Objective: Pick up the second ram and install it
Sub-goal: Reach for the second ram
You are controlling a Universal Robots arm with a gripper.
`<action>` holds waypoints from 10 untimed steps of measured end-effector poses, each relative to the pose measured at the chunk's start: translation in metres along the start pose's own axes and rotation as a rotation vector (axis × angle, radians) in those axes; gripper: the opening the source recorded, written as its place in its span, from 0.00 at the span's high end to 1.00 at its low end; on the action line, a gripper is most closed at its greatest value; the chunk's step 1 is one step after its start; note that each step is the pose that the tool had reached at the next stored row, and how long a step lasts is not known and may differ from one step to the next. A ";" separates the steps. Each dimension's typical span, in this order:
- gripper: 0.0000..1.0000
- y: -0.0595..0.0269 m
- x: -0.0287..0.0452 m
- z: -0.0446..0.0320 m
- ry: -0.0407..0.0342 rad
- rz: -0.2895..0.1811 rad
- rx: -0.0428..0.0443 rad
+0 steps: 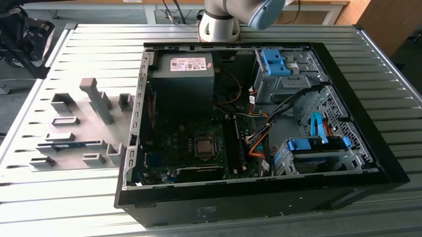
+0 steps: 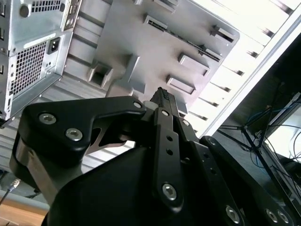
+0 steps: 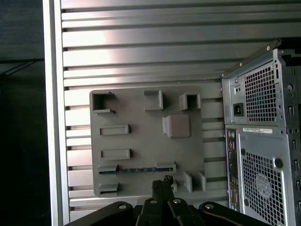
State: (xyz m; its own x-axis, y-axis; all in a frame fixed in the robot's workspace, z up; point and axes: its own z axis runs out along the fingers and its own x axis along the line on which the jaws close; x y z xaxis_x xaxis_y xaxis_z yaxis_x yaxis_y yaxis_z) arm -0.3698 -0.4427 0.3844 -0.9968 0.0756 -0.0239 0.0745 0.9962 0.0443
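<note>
Gripper [image 3: 163, 181] jaws closed, empty, over plate [image 3: 141, 141]. Ram [image 3: 136, 170] lies between blocks [image 3: 108, 168]: probably light, stiff, fragile; best held by long edges, mid-length.

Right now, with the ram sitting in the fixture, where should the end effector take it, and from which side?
Probably the bare middle of the ram, from straight above the fixture plate. It seems to stand on edge, thin top edge up, and its ends sit in grey blocks, so only the middle's two flat faces are free to pinch.
</note>
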 end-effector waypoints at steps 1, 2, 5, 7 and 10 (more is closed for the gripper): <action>0.90 -0.0002 0.0003 0.0000 0.0000 0.000 0.0001; 0.90 -0.0002 0.0003 0.0000 0.0000 0.000 0.0001; 0.90 -0.0002 0.0004 -0.0001 0.0001 0.000 0.0001; 0.90 -0.0006 0.0009 0.0000 0.0000 0.000 0.0000; 0.90 -0.0027 0.0062 -0.0002 0.0000 0.000 0.0001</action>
State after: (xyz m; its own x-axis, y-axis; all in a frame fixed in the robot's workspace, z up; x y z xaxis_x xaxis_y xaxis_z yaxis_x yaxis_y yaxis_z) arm -0.3762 -0.4449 0.3843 -0.9968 0.0757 -0.0239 0.0745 0.9962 0.0443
